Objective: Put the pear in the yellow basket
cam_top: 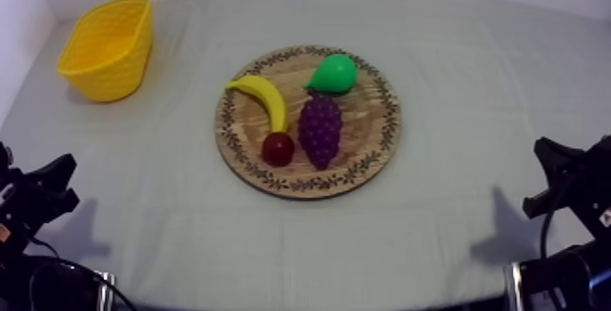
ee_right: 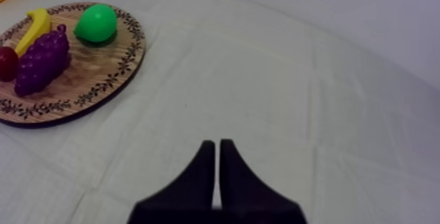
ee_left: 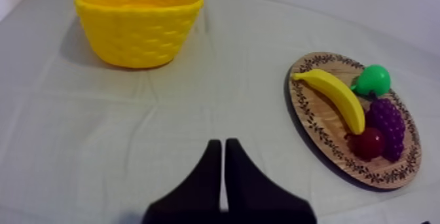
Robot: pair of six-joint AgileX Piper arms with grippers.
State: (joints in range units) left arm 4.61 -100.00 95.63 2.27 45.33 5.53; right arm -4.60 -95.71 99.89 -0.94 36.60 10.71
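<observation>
A green pear (cam_top: pixel 332 73) lies on the far right part of the round wooden board (cam_top: pixel 375 147), beside a banana (cam_top: pixel 265 98), purple grapes (cam_top: pixel 320 129) and a small red fruit (cam_top: pixel 278 148). The yellow basket (cam_top: pixel 109 47) stands at the far left. My left gripper (cam_top: pixel 62 176) is held well above the table at the left, shut on nothing, its fingers (ee_left: pixel 213 168) together over bare cloth, with the basket (ee_left: pixel 140 21) and pear (ee_left: pixel 372 80) ahead. My right gripper (cam_top: pixel 546 162) is held well above the table at the right, shut, its fingers (ee_right: pixel 208 158) together, the pear (ee_right: pixel 96 22) far off.
The board (ee_right: pixel 105 76) sits mid-table on the grey-white cloth. White walls run along the back and the left side of the table. Open cloth lies between each gripper and the board.
</observation>
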